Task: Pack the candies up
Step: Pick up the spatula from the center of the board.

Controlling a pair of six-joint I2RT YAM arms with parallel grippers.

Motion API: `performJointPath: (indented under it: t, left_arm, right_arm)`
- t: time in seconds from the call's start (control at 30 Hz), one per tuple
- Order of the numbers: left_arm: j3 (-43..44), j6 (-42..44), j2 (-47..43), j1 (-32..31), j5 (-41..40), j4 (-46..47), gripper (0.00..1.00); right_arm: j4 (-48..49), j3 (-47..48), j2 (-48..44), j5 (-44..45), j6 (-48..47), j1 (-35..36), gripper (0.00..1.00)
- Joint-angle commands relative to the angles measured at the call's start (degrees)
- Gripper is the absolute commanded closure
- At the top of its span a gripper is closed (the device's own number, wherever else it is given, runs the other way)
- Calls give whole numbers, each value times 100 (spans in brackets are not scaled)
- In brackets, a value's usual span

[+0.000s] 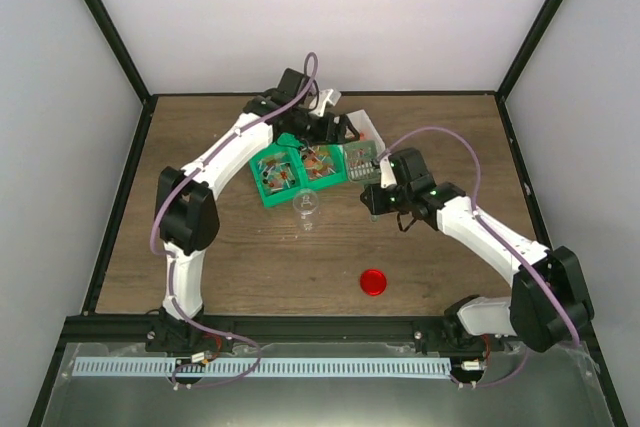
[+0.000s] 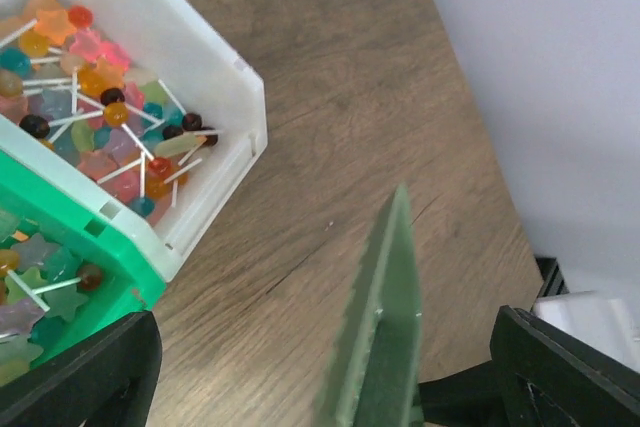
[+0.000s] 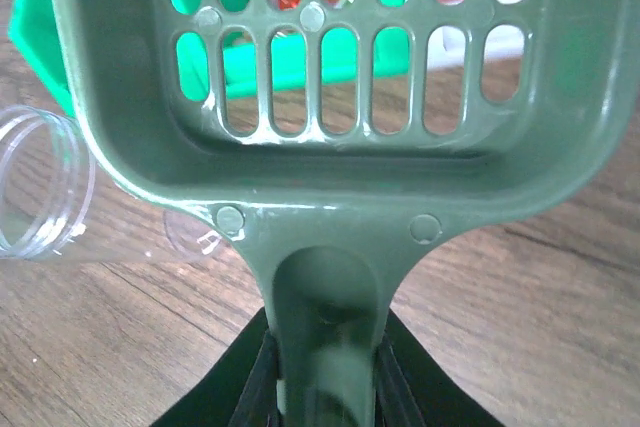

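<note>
At mid-table, toward the back, green tray (image 1: 262, 194) holds candies (image 2: 100, 97) in its compartments. White box (image 2: 215, 172) is butted against the tray and also full of candies: mixed colours, orange, red, teal, pink, many on short white sticks.

Right gripper (image 3: 325, 372) is clenched on the handle of the green slotted scoop (image 3: 320, 147). Scoop head is held high over the near part of the white box, facing the tray, with candies visible through the slots.

Clear jar (image 1: 306, 205) is just beside the scoop head, on the near side of the tray. It seems to stand upright with the open mouth up, hard to be sure from above.

Left gripper (image 2: 328, 367) is released, fingers (image 2: 80, 377) spread wide, hovering near the white box's corner. Scoop's rim stands edge-on between the fingers; cannot tell if it touches either one.

Red lid (image 1: 373, 281) lies flat on the table, well apart from tray and jar, nearer the arm bases on the right side.
</note>
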Motion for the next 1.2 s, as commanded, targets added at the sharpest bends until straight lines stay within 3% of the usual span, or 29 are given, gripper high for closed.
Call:
performJointPath:
  t: [0.0, 0.1, 0.23, 0.47, 0.6, 0.7, 0.87, 1.17]
  left_arm:
    - [163, 389, 166, 20, 229, -464, 11]
    - [120, 399, 178, 21, 256, -475, 24]
    - [139, 421, 227, 13, 440, -486, 33]
    - [80, 468, 202, 3, 369, -489, 75]
    - [47, 423, 197, 3, 365, -426, 88]
    - [6, 354, 225, 3, 401, -346, 93]
    - [-94, 247, 265, 15, 402, -146, 96]
    - [-209, -131, 339, 380, 871, 587, 96]
  right_arm:
    - [231, 396, 78, -334, -440, 36, 82]
    - [183, 492, 109, -390, -511, 43, 82]
    - [116, 562, 170, -476, -572, 45, 82]
    - [150, 587, 218, -702, -546, 45, 82]
    - [118, 633, 263, -777, -596, 75, 80]
    - [109, 631, 254, -804, -615, 88, 76]
    - [171, 584, 109, -556, -468, 89, 41]
    - [600, 124, -741, -126, 136, -309, 22]
